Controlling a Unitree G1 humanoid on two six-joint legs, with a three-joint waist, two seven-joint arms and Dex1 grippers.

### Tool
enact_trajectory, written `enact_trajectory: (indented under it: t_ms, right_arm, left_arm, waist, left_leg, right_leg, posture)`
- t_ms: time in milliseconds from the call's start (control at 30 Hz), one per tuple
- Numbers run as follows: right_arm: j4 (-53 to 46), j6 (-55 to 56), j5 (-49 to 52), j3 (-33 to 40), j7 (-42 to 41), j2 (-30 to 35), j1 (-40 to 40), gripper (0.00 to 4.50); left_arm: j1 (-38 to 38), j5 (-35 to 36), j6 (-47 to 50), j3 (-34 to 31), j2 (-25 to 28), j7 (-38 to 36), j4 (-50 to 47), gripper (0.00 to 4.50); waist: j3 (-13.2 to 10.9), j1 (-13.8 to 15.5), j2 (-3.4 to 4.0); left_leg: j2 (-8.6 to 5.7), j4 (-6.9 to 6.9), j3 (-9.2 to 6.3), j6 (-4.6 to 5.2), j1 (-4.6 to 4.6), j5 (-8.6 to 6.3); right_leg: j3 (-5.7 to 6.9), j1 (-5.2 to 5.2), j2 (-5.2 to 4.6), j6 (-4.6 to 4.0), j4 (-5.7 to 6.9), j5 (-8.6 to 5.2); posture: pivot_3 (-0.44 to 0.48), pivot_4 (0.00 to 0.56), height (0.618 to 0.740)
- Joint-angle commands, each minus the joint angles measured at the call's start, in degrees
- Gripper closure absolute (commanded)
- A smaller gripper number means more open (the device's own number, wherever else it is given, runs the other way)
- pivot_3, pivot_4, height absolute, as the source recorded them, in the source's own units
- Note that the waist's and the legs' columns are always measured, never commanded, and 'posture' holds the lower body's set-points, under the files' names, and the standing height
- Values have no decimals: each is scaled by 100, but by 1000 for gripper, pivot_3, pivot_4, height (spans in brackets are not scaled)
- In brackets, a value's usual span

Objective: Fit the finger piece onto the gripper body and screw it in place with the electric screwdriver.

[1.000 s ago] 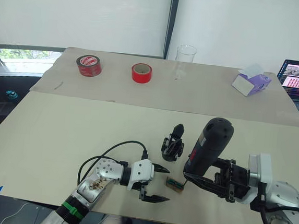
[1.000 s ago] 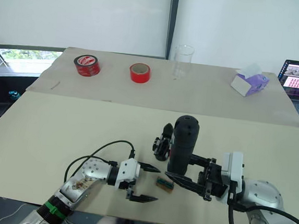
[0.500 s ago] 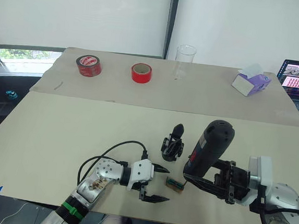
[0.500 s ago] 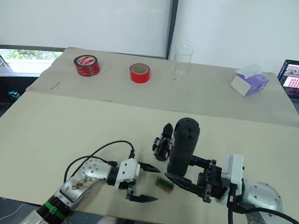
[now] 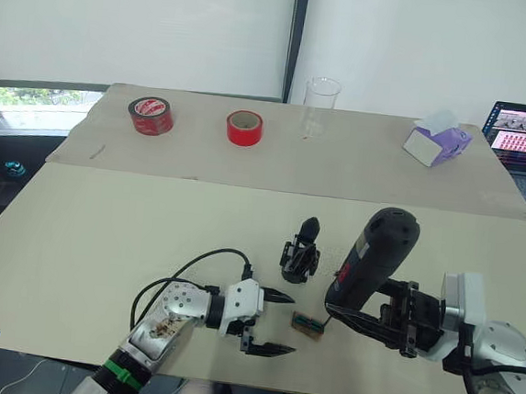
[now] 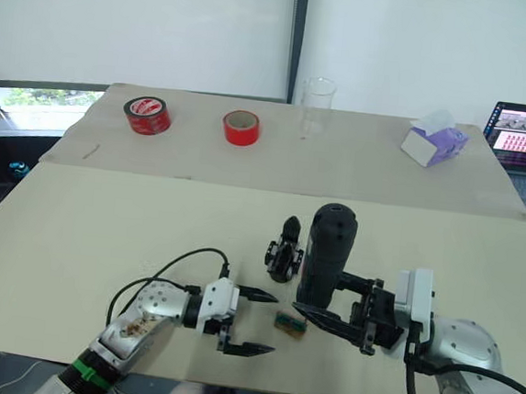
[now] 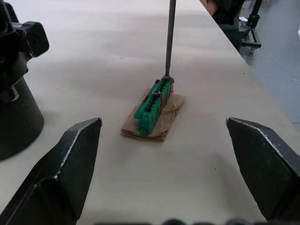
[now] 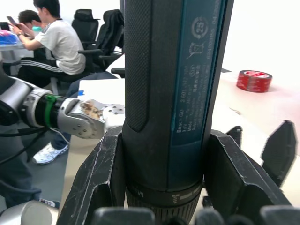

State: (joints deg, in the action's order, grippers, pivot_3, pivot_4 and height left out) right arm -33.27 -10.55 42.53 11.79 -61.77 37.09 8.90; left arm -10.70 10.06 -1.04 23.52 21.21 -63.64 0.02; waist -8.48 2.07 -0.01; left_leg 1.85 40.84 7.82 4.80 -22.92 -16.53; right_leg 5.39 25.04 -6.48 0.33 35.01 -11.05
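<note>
Gripping the dark blue-black pen-shaped electric screwdriver (image 5: 371, 259), right gripper (image 5: 363, 321) touches its bit to a small green block (image 7: 153, 105); left gripper (image 5: 269, 322) gapes wide at its 9 o'clock; clear glass beaker (image 5: 319, 108) empty.

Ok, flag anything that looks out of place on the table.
Nothing is spilled or broken. One oddity: the screwdriver, held by the right gripper, has its bit on the small green block, not on the gripper body, which stands apart behind it. The left gripper is open and empty.
</note>
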Motion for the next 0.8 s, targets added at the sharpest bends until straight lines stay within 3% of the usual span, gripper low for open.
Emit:
enact_trajectory:
  t_ms: [33, 800]
  right_arm:
    - [-352, 7, 319, 185, 114, 28, -191, 2588]
    - [-603, -494, 958, 548, 930, 315, -849, 2588]
  left_arm:
    - [88, 151, -2, -83, 73, -70, -77, 0]
    - [-39, 1733, 967, -1198, 574, -314, -1220, 0]
  waist:
    - [0, -3, 0]
    - [-2, 3, -2]
  left_leg:
    - [0, 0, 0, 0, -1, 0]
    - [-2, 3, 2, -2, -16, 2]
  right_leg:
    - [0, 1, 0, 0, 0, 0]
    - [1, 8, 3, 2, -1, 3]
  posture:
    - [0, 150, 740]
    - [0, 150, 740]
